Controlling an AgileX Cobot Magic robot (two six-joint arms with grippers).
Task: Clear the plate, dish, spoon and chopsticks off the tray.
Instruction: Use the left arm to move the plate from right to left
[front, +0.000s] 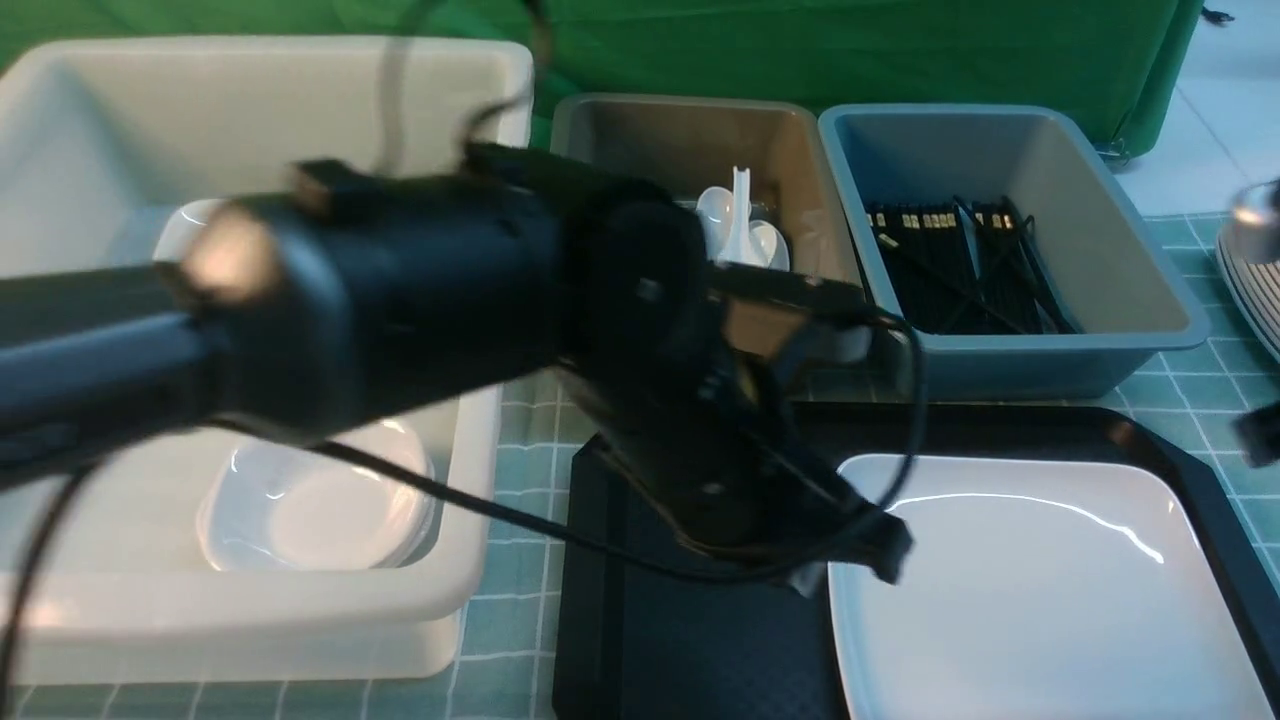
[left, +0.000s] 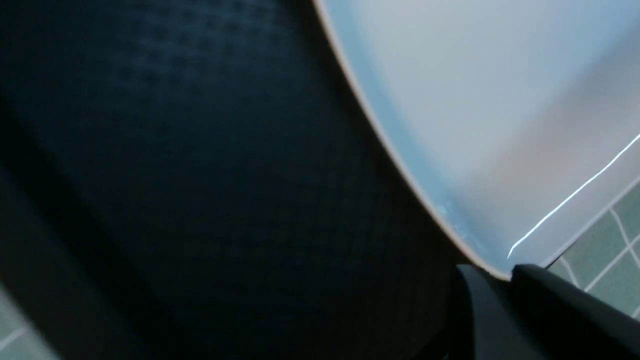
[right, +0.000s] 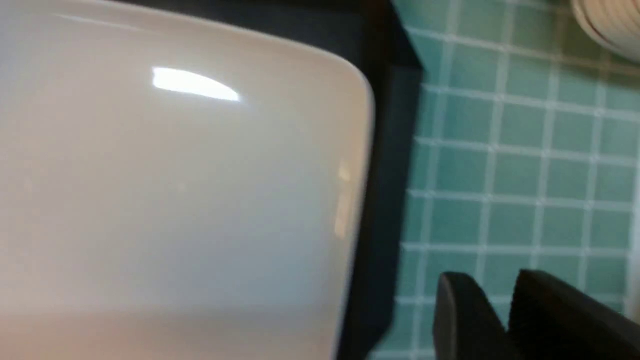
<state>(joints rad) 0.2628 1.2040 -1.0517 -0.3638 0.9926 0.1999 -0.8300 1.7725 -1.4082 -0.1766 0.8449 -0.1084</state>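
The large white square plate (front: 1040, 600) lies on the right half of the black tray (front: 680, 640). My left arm reaches across from the left, and my left gripper (front: 862, 558) sits at the plate's left rim. In the left wrist view the plate's (left: 475, 100) rim runs beyond the two fingers of my left gripper (left: 505, 277), which is nearly shut and empty. My right gripper (right: 495, 285) hovers over the green cloth beside the tray's (right: 380, 200) right edge, slightly open and holding nothing. A small white dish (front: 315, 505) rests in the white tub. Spoons (front: 740, 225) and chopsticks (front: 950, 260) lie in the tubs behind.
A big white tub (front: 470, 600) stands left of the tray. A grey tub (front: 600, 140) and a blue tub (front: 1140, 270) stand behind it. A ribbed white stack (front: 1250, 290) sits at the far right on the green checked cloth (front: 520, 440).
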